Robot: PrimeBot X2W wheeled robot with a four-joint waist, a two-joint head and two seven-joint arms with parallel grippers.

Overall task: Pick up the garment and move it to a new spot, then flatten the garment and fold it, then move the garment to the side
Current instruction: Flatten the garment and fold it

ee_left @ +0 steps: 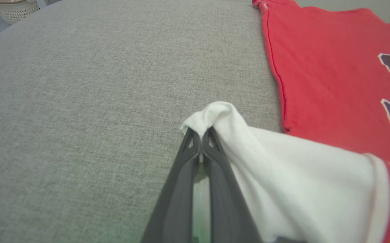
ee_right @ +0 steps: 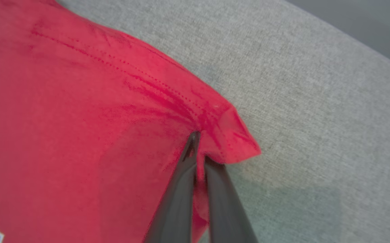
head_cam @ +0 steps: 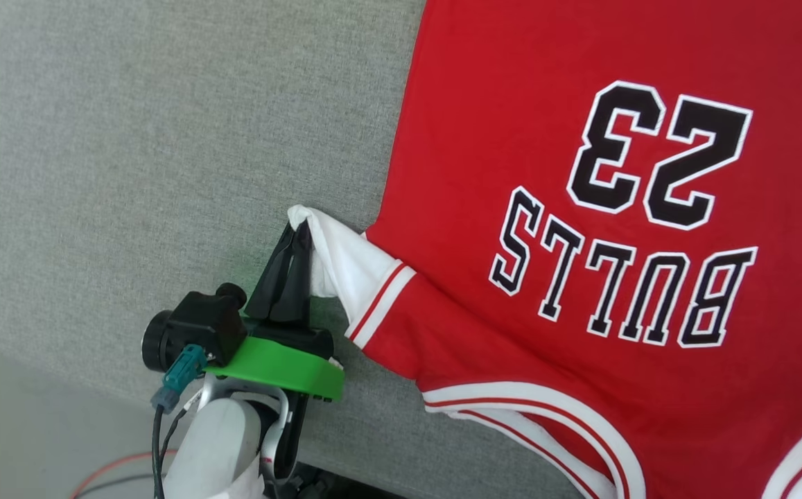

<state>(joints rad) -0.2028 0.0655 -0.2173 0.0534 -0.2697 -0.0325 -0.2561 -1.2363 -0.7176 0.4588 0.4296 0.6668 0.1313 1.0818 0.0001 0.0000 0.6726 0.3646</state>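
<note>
Grey woven upholstery (head_cam: 130,138) carries the garment (head_cam: 581,208), spread print-up at the right of the head view. There we see the left gripper (head_cam: 298,235) clamped on the tip of the white sleeve (head_cam: 349,274).

Left wrist view: the closed fingers pinch that tip into a small peak, and a pale basket (ee_left: 12,10) stands beyond the surface.

Right wrist view: this adds the right gripper (ee_right: 198,145), closed on a red hem corner (ee_right: 228,135).

We judge the shirt placed and largely flattened. Folding and the move aside remain.
</note>
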